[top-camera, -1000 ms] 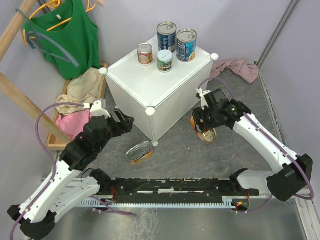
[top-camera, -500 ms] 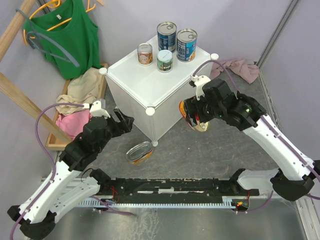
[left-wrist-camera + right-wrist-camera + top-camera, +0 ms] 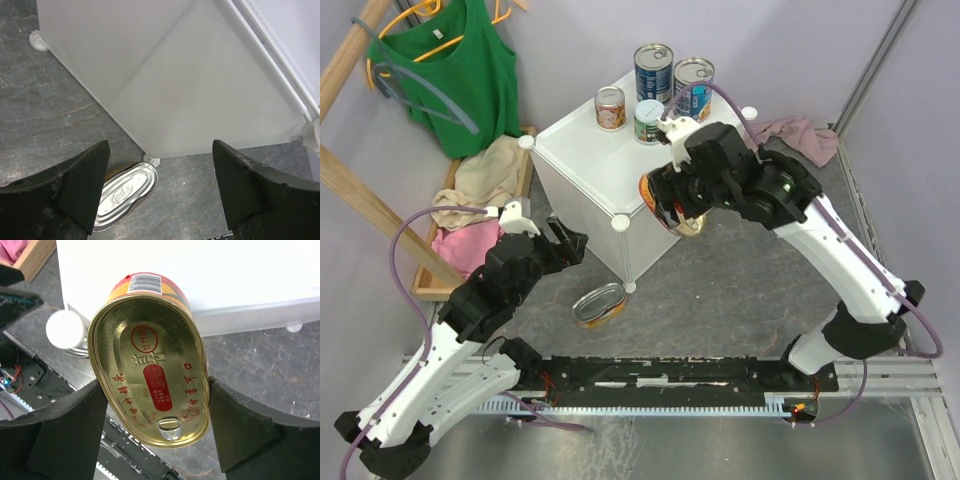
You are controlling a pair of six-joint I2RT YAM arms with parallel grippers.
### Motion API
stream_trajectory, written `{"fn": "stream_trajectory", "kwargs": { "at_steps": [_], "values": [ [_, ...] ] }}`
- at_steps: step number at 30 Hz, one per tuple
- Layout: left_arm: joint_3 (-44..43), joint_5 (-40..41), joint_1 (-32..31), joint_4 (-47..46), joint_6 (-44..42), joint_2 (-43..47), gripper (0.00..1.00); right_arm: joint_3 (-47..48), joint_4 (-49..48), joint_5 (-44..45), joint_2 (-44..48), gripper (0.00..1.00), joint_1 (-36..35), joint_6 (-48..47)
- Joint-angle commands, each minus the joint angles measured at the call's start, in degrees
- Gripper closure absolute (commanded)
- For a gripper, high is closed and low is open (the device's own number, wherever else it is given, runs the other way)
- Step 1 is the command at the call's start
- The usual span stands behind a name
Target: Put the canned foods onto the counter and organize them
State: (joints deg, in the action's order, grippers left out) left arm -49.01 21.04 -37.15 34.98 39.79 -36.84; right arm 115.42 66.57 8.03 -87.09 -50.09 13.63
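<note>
My right gripper (image 3: 672, 208) is shut on a flat oval red-yellow tin (image 3: 680, 213) and holds it in the air over the near right edge of the white counter (image 3: 610, 170). In the right wrist view the tin's gold lid (image 3: 152, 367) faces the camera between the fingers. The second oval tin (image 3: 598, 304) lies on the floor at the counter's front foot; it shows in the left wrist view (image 3: 126, 193). My left gripper (image 3: 568, 243) is open and empty, above and left of that tin. Two tall blue cans (image 3: 653, 71) (image 3: 692, 88) and two small cans (image 3: 610, 108) (image 3: 649, 121) stand at the counter's far corner.
A wooden rack (image 3: 380, 215) with a green top (image 3: 455, 70) on a hanger stands at the left, with cloths (image 3: 480, 185) in its base. A pink cloth (image 3: 800, 135) lies right of the counter. A black rail (image 3: 670, 375) runs along the near edge.
My right arm has lifted the oval tin from the floor right of the counter and carried it up and left to the counter's near right edge. The left arm has not moved.
</note>
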Motion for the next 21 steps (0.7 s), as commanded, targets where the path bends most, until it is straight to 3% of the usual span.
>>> {"fn": "stream_trajectory", "kwargs": {
  "at_steps": [1,9,21],
  "values": [
    [-0.98,1.55,-0.19,-2.97,0.44,0.50,0.10,10.56,-0.24,1.22,-4.59,0.89,-0.54,-2.16],
    [-1.40,1.40,-0.20,-3.57,0.20,0.10,0.10,28.85,5.52,0.72,-17.03,0.89,-0.54,-4.08],
    [-1.17,1.44,-0.21,-4.49,0.11,-0.70,0.10,32.51,2.65,2.08,-24.35,0.89,-0.53,-5.71]
  ]
}}
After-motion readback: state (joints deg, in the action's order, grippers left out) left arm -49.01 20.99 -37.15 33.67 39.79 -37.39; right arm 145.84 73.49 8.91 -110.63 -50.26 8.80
